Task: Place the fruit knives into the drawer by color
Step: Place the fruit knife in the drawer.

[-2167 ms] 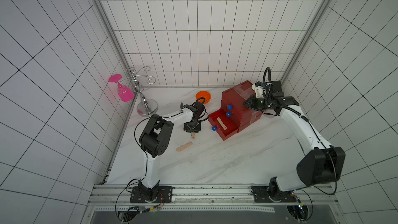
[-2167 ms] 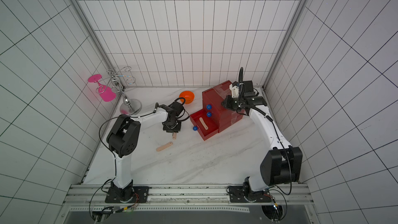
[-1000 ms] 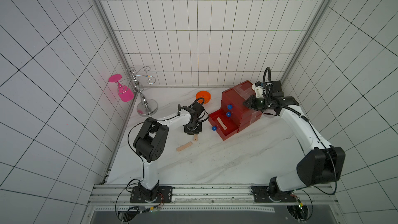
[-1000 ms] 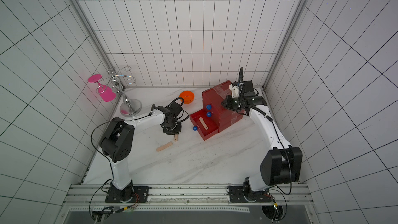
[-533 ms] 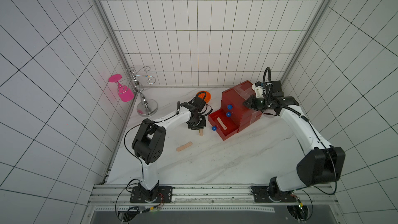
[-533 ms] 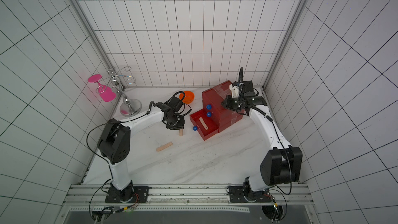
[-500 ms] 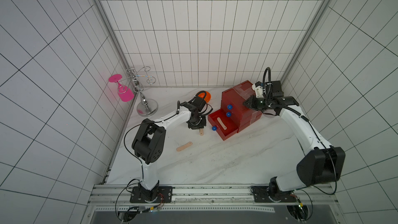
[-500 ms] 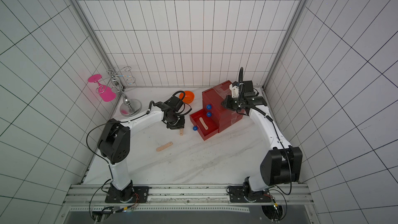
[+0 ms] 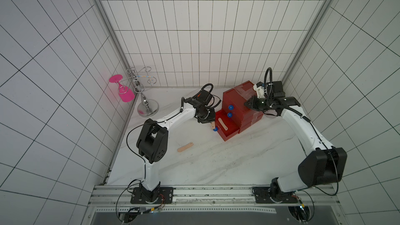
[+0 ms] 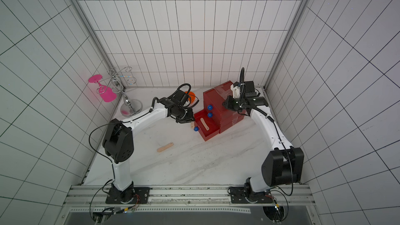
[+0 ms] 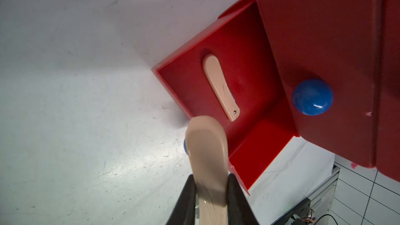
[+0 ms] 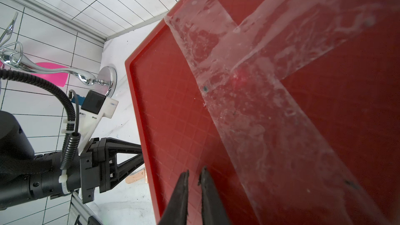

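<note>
The red drawer chest stands at the back right with its bottom drawer pulled out. One peach-pink fruit knife lies inside that drawer. My left gripper is shut on a second peach-pink knife, whose tip hangs over the open drawer's front edge, by its blue knob. A third peach-pink knife lies on the table in front of the arm. My right gripper rests on the chest's taped top, its jaws almost together with nothing between them.
An orange bowl sits behind the left arm, mostly hidden by it. A chrome glass rack with a pink glass stands in the back left corner. The upper drawers' blue knobs face the left arm.
My left gripper has carried the peach-pink knife from the table to the right, up to the open drawer's front. The right arm and the knife on the table have not moved.
</note>
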Robot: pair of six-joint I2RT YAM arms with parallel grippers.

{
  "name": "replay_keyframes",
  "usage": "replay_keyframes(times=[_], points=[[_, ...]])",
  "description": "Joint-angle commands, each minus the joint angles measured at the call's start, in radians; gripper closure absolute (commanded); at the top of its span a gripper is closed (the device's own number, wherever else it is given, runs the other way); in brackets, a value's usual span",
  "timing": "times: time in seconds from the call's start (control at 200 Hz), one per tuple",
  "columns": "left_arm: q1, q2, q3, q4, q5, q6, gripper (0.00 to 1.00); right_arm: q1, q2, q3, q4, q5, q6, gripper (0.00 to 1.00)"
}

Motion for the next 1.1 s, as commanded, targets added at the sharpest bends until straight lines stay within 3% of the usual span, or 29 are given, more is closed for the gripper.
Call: replay_keyframes(times=[0.0,0.4,1.094], points=[[-0.015,0.036,0.046,0.065,0.04,-0.053,0.78,0.025,0.157,-0.132,-0.331,0.103,-0.003,0.84],[-0.057,0.134,0.107,0.125,0.051,-0.128,0.78,0.025,0.157,-0.145,-0.326,0.102,-0.007,0.84],[-0.081,0.222,0.117,0.168,0.047,-0.14,0.78,0.025,0.166,-0.157,-0.313,0.097,-0.006,0.84]])
